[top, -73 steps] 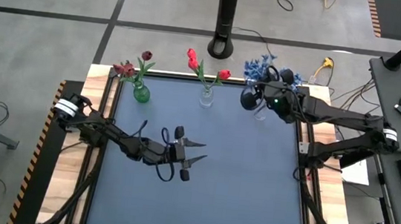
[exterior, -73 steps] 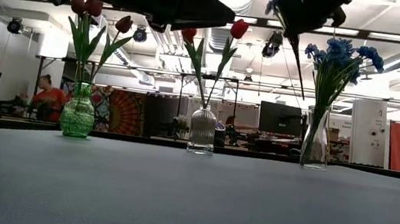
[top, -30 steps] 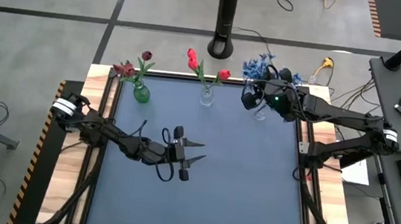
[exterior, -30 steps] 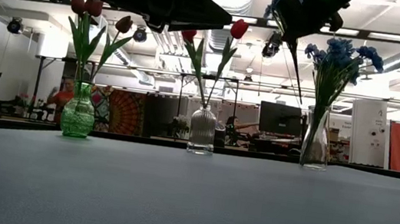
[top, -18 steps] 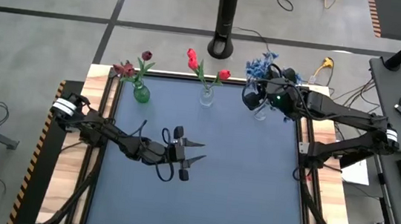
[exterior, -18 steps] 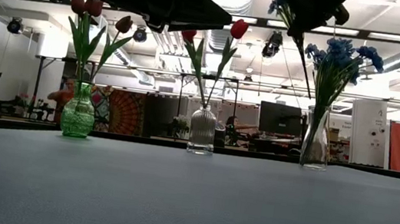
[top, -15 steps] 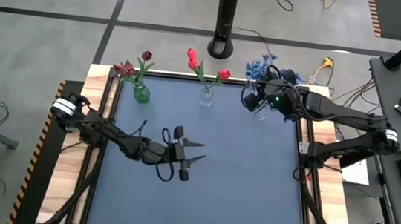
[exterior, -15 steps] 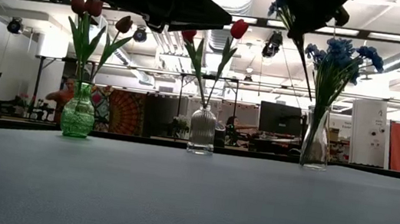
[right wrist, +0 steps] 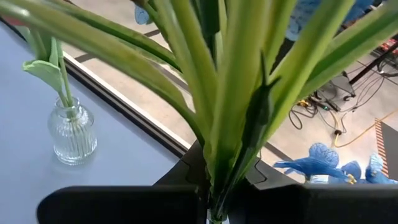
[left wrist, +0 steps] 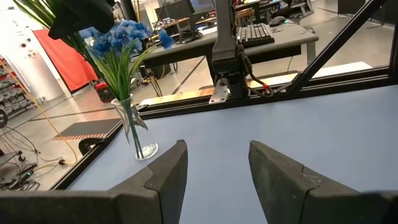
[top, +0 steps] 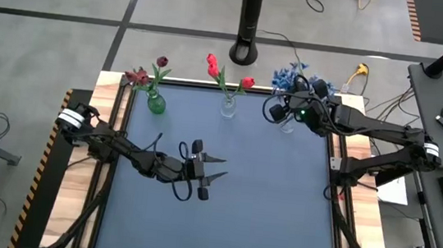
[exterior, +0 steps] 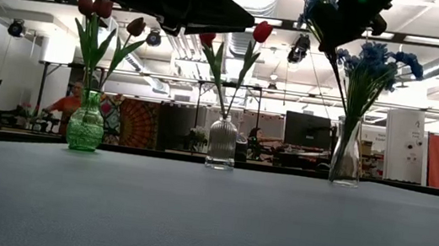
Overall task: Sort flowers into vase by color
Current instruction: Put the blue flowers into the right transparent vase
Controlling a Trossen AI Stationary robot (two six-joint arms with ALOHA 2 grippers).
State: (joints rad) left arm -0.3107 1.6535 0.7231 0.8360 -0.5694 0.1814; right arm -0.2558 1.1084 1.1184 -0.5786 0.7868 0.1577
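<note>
1. Hovering over the middle of the dark tabletop (top: pixel 219 223), the left gripper (top: pixel 215 173) has its fingers (left wrist: pixel 165 177) spread apart with nothing between them; it points toward the right side.
2. Beyond it, three vases stand in a row along the far edge of the tabletop: a green vase (top: pixel 156 103) on the left with the dark maroon blooms (exterior: pixel 92 6), a ribbed clear vase (exterior: pixel 222 143) in the middle with the red tulip buds (exterior: pixel 262 32), and a tall clear vase (exterior: pixel 346 157) on the right with a bunch of blue blossoms (exterior: pixel 379 57).
3. Above the tall clear vase hangs the right gripper (top: pixel 282 111), its fingers clenched on a blue flower stem (right wrist: pixel 233 118). The green stem and leaves rise straight out from between the fingers in the right wrist view, and in the low view the thin stem slants down from the gripper toward the mouth of that vase; whether its tip is inside I cannot tell.
4. Farther off, a person (exterior: pixel 69 104) in red sits in the room behind the table.
</note>
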